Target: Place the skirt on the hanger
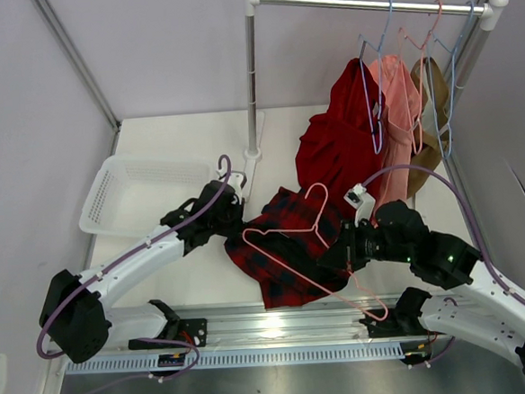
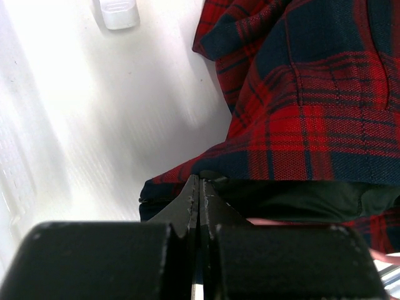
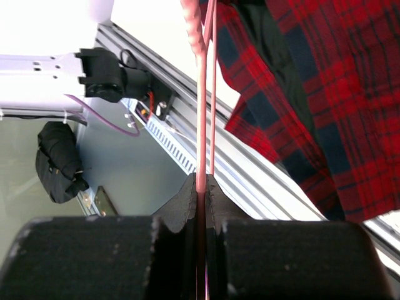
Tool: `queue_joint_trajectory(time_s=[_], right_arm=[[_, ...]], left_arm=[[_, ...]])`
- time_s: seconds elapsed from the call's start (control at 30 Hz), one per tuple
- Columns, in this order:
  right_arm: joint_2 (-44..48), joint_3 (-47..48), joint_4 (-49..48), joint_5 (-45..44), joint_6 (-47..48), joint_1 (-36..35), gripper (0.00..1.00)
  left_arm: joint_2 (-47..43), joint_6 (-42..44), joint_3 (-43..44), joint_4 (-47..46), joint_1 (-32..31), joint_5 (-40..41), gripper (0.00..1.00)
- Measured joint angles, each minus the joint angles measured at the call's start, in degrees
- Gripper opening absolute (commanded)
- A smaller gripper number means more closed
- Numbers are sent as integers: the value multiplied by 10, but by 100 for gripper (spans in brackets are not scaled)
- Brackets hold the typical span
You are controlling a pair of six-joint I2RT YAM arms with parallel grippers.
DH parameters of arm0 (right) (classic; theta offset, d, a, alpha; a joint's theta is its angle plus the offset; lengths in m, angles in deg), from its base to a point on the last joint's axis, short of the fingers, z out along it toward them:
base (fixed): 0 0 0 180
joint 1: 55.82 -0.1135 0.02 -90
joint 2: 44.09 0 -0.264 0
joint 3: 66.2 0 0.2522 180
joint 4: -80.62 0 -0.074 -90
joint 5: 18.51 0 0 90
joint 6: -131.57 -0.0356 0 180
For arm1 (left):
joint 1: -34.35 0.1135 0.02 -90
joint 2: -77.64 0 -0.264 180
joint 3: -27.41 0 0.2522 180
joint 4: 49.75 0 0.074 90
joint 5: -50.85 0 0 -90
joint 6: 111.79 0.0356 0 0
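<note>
The skirt (image 1: 284, 250) lay crumpled at the centre of the top view, spread on the white bench (image 1: 205, 273) just above the metal rail (image 1: 281, 326) along the lower edge. Across it sat the hanger (image 1: 315, 218), its hook pointing toward the upper right and its long wire running down to the lower right, out past the plaid and over that rail.

And the right gripper (image 3: 201, 182) was clamped on it! In the right wrist view the pink wire came straight up out of the closed fingers, with plaid filling the upper right of that frame.

Over on the skirt's left edge was the left gripper (image 2: 199, 184), squeezed fully together. In its wrist view the fingertips bit into the dark band along the cloth's near edge, red check filling the frame above and to the right.

Further out, a white basket (image 1: 123, 193) sat at the left. At the upper right a plain red garment (image 1: 336, 147) and a salmon one (image 1: 400, 106) hung from the rack bar (image 1: 366, 5).
</note>
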Motion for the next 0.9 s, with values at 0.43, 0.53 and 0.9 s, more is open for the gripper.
queue_joint_trajectory(time_s=[0.43,0.53,0.9], right_arm=[[-43,-3,-39,-37,9,-17,0],[-47,-6,-45,-51,11,-23,0],[-57,-9,-60,-77,24,-33,0]], left_arm=[[-18,0,0,1,0,-9,0],[-22,0,0,2,0,-10,0],[-24,0,0,16,0,-13,0]])
